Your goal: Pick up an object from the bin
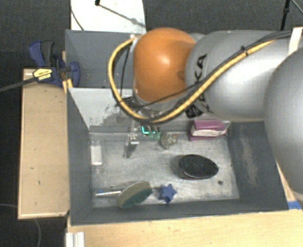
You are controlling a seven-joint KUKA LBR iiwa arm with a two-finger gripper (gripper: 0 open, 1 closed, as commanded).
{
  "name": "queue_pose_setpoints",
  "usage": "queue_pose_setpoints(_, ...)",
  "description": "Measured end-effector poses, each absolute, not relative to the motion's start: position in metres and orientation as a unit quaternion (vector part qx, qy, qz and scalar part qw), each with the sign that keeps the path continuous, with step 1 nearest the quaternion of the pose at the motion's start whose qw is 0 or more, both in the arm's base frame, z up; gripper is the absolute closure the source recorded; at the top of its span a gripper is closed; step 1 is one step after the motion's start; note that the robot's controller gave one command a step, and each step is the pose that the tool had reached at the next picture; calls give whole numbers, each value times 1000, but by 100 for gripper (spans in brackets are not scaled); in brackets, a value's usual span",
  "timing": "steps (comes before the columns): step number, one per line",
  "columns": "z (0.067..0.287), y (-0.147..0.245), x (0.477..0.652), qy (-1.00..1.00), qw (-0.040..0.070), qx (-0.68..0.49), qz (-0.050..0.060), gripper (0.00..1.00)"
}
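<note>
Camera view from above has the claw (132,144) low in the bin (251,158), up and to the left of the black round disc (197,166), tucked beneath the orange cover (159,66) of the arm (244,76). Whether the claw is open or closed cannot be told, nor whether it has hold of anything; its tip shows as one pale metal shape against the grey floor. Nearest to it is a small greyish lump (166,139), lying above the disc's left edge and just beside the claw, on the side towards the disc. Up and a little to the right of the disc, by the back wall, sits a pink and purple box (208,128). Below and to the left of the disc lies a blue star-shaped piece (166,192). Farther left of the disc is a grey-green oval pad (134,194), close beside the star, with a thin silver stick (107,192) beyond it. Well to the left of the disc, a small white block (95,154) lies near the foot of the bin's left wall.
</note>
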State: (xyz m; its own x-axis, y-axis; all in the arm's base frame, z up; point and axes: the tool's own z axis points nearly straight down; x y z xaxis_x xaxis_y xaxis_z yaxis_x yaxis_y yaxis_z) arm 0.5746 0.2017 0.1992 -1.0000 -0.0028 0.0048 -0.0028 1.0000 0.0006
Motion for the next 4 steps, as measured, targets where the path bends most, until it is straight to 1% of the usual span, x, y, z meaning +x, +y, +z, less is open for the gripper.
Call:
queue_pose_setpoints(1, 138, 183, 479, -1000, 5, 20, 1, 0)
queue_pose_setpoints(2, 75, 185, 488, -1000, 6, 10, -1, 0)
queue_pose_setpoints(3, 74, 183, 488, -1000, 3, 9, -1, 100)
queue_pose_setpoints(4, 266, 189, 489, -1000, -5, 25, -2, 100)
